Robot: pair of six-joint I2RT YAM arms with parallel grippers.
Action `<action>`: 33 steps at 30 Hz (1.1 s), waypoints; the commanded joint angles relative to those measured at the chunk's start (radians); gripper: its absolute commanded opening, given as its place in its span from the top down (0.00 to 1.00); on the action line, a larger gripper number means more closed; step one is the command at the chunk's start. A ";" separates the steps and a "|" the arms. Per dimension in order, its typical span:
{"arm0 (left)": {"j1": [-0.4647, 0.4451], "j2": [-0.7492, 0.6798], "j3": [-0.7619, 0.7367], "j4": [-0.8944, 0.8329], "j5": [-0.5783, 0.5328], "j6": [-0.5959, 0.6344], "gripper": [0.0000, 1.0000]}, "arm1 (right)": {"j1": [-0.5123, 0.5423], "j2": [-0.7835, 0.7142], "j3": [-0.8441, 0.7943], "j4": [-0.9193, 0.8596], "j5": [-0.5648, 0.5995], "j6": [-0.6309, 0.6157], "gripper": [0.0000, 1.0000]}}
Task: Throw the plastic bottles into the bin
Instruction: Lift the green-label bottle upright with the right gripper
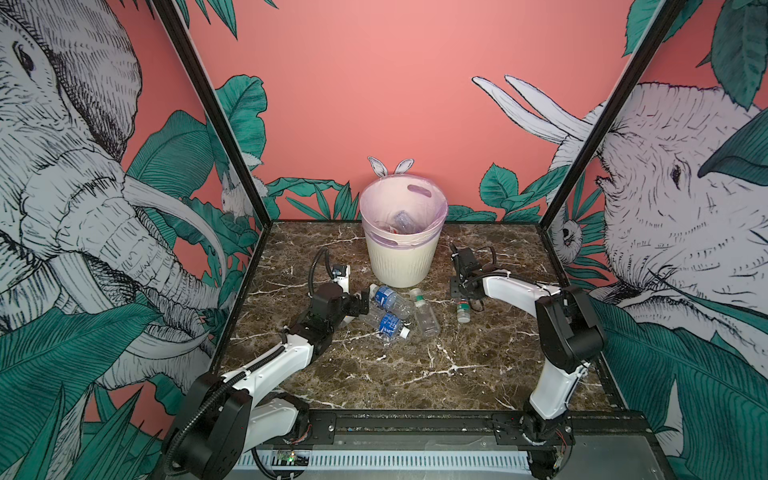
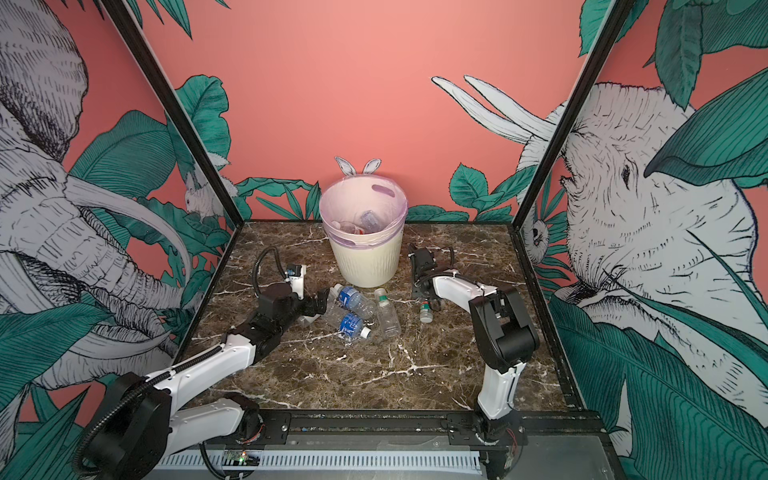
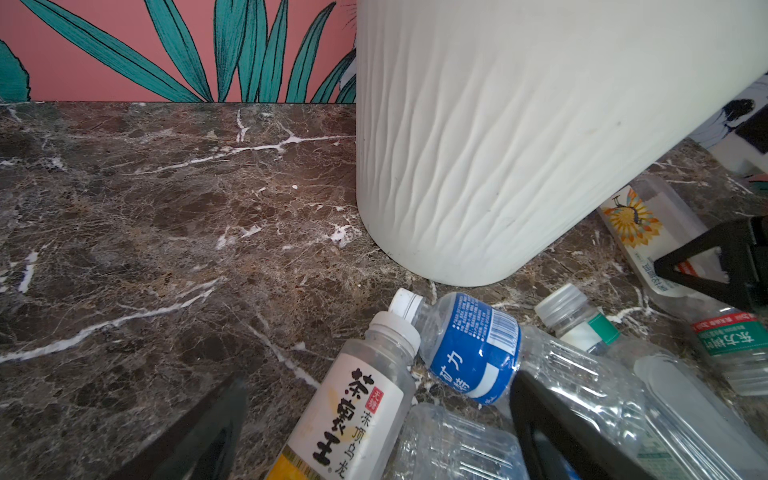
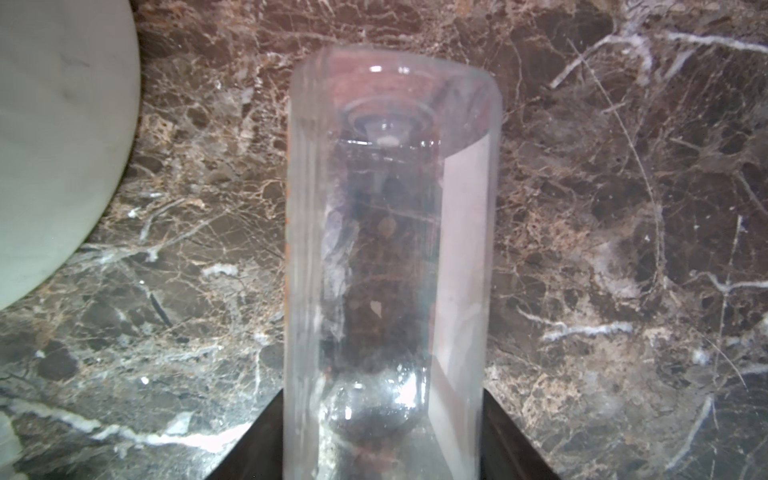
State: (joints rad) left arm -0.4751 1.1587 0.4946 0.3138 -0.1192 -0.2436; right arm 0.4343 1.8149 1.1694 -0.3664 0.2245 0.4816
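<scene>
- bin (image 1: 401, 257) stands upright at the back middle of the desk (image 1: 415, 374), pale bag folded over its rim
- a few bottles (image 1: 401, 222) already lie inside it, jumbled
- five bottles left on the desk, all lying down, all in front of the bin
- left pincer (image 3: 376, 384) spread wide, low over the desk at the left edge of the pile, gripping nothing
- tea bottle (image 3: 361, 415) with a white label and white cap lies between its two fingers, cap pointing toward the bin; neither finger touches it that I can see
- upper blue bottle (image 1: 386, 298) sits just beyond the tea bottle, white cap close to the foot of the bin
- lower blue bottle (image 1: 390, 324) lies nearer the front, up against the upper one, cap pointing right
- clear bottle (image 1: 424, 318) with a green neck band lies just right of the two blue ones, touching them, cap toward the bin
- right pincer (image 1: 461, 300) is down on the desk right of the bin, pinching the green bottle (image 1: 462, 311)
- wrist view: both fingers pressed against the sides of that bottle near its neck (image 4: 390, 232), base pointing away
- green bottle lies flat on the desk, white cap toward the front, set apart from the pile
- right arm folds in from the right side, left arm comes in low from the front left
</scene>
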 commanded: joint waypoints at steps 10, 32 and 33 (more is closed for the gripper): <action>0.003 -0.002 0.015 0.014 0.013 -0.002 0.02 | 0.070 -0.187 -0.180 0.135 0.010 -0.068 0.76; 0.004 0.000 0.010 0.022 0.019 0.004 0.02 | 0.271 -0.672 -0.493 0.295 0.118 -0.153 0.83; 0.003 0.001 0.009 0.025 0.020 0.007 0.02 | 0.283 -0.687 -0.503 0.297 0.126 -0.156 0.83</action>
State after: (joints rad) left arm -0.4751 1.1595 0.4946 0.3141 -0.1101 -0.2428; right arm 0.6907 1.1709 0.6846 -0.1204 0.3077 0.3504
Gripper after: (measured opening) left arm 0.980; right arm 0.533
